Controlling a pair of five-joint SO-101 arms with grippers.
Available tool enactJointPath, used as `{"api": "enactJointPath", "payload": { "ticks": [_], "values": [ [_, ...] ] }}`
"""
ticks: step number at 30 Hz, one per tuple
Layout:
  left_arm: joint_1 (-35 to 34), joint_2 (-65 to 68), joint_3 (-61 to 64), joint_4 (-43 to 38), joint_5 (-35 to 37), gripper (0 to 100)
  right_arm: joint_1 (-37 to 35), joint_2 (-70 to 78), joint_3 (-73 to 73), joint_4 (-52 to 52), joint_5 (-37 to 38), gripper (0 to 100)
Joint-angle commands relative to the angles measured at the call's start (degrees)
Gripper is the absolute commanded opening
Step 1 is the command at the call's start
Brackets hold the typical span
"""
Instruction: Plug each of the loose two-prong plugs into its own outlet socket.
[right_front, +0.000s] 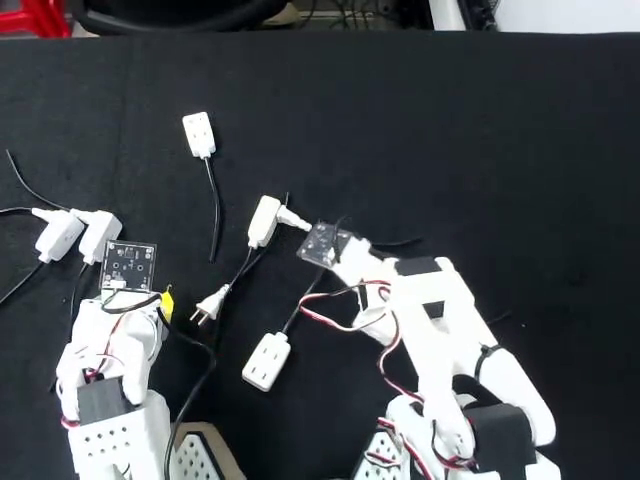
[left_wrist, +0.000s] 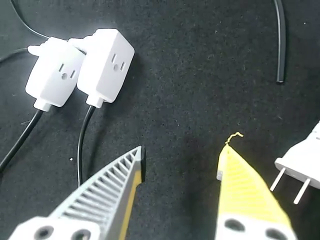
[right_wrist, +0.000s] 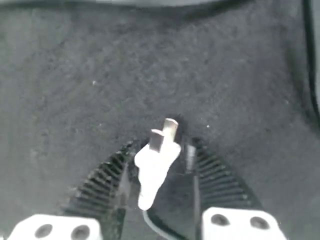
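My right gripper (right_wrist: 161, 146) is part open around a white two-prong plug (right_wrist: 155, 162), prongs pointing away over bare cloth. From above, this plug (right_front: 290, 218) is hidden under my right arm. My left gripper (left_wrist: 182, 150) is open, with nothing between the grey finger and the yellow finger (right_front: 167, 300). Two white sockets (left_wrist: 80, 67) lie side by side ahead of it. A loose white plug (left_wrist: 300, 165) lies just beyond the yellow finger, also visible from above as the loose plug (right_front: 207, 307).
Another socket (right_front: 199, 133) with a short black cable lies toward the far side. One more socket (right_front: 266, 361) rests near the front between the arms. Black cables trail across the black cloth (right_front: 480, 150), which is bare on the right.
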Motion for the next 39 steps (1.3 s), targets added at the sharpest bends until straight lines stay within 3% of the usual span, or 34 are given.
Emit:
{"api": "enactJointPath", "payload": {
  "ticks": [1,5,9,19,24,31,39],
  "values": [
    [-0.4,0.0,1.1,-1.1,-0.4,24,0.3,-0.9,-0.5,2.0,-7.8,22.3],
    [-0.1,0.0,1.1,-1.1,-0.4,24,-4.0,-0.9,-1.5,7.4,-12.9,19.8],
    [-0.1,0.0,1.1,-1.1,-0.4,24,-2.7,-0.9,-1.5,7.4,-16.2,19.8],
    [-0.1,0.0,1.1,-1.1,-0.4,24,2.2,-0.8,0.9,2.5,-10.9,19.0],
    [0.0,0.0,1.1,-1.1,-0.4,24,2.4,-0.8,1.5,0.6,-10.9,4.4],
    [0.0,0.0,1.1,-1.1,-0.4,24,2.1,-0.8,1.0,-2.4,-10.9,3.4],
    [0.0,0.0,1.1,-1.1,-0.4,24,2.0,-0.9,-10.2,14.3,-11.2,1.2]
  ]
}}
